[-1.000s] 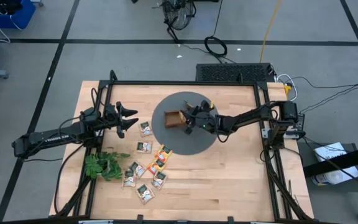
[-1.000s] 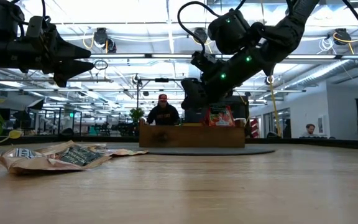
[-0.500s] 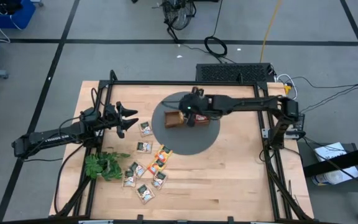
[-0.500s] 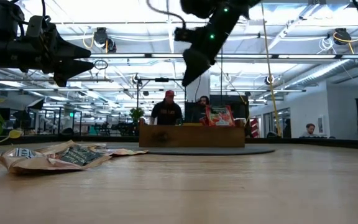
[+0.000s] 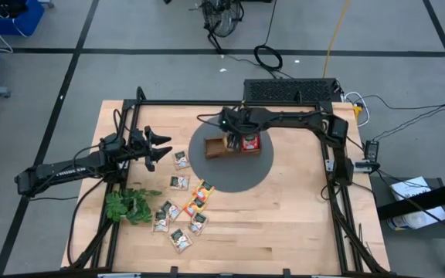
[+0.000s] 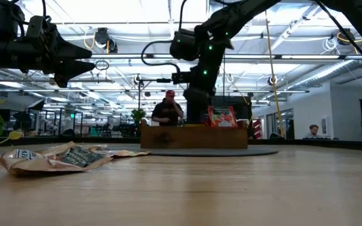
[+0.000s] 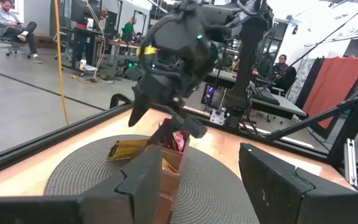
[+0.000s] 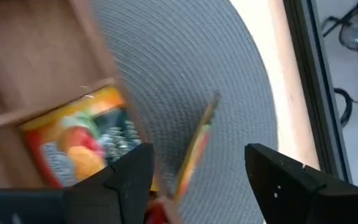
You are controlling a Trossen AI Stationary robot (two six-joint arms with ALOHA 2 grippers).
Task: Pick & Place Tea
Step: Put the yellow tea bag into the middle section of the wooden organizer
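Several small tea sachets lie flat on the wooden table, near and left of a round grey mat; the low view shows them as a pile. A brown wooden tray sits on the mat. A red sachet stands in it, and in the right wrist view an orange-yellow one lies in a compartment. My right gripper hangs open just above the tray's far side, pointing down. My left gripper waits open, raised, left of the mat.
A green plant sprig lies near the table's left-near part. A yellow sachet lies on the mat beside the tray. A black frame rail runs along the far edge. People stand in the room beyond the table.
My right gripper has swung from the tray's right-near side across it toward the table's far edge, rising on the way and then coming down behind the tray, now pointing down. The red sachet has stayed in the tray.
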